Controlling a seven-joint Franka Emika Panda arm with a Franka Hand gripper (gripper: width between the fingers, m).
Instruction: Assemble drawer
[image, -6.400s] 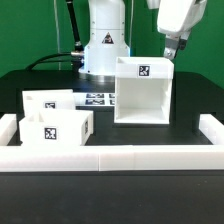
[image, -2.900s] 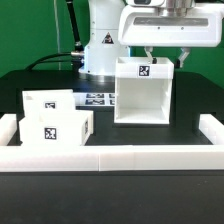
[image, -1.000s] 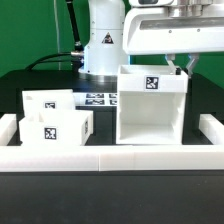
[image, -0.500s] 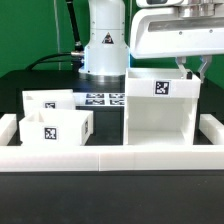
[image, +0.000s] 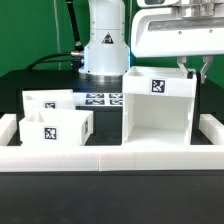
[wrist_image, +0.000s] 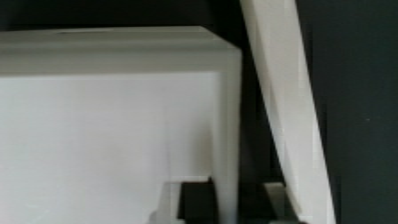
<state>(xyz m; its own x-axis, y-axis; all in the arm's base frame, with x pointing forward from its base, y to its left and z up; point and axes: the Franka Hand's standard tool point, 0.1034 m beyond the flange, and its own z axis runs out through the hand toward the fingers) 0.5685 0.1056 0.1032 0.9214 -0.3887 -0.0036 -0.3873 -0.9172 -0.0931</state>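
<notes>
Nearest the camera, a border wall (image: 110, 158) of low white blocks runs across the black table (image: 30, 80), below the fingers and closer to the viewer than they are. Its blocks are square-edged and matte.

Just behind it, well apart from the fingers toward the exterior view's left, stands the front tray box (image: 55, 132). It is a small open-topped white plastic box with a black-and-white square tag on its facing wall. The rear tray box (image: 45, 101) stands close behind it, is much alike, and is partly hidden by it. What lies inside either tray cannot be made out.

The drawer casing (image: 150, 120) stands directly under the fingers, on the table by the border wall at the exterior view's right. It is a large boxy shell of smooth white plastic with thin flat walls and sharp corners. A tag (image: 160, 86) sits on the band along its top, and the hollow faces the camera, showing bare white inner walls.

The gripper (image: 194, 70) hangs over the casing's wall on the exterior view's right. Its dark fingers (image: 184, 66) stand one on each side of the top rim, pinching that wall. In the wrist view the gripper (wrist_image: 240, 205) shows two dark fingers (wrist_image: 196, 200) low in the frame, a broad white face of the casing (wrist_image: 107, 120) and a thin slanted white wall edge.

Beyond the fingers lie the marker board (image: 98, 99) and the white robot base (image: 105, 45).
</notes>
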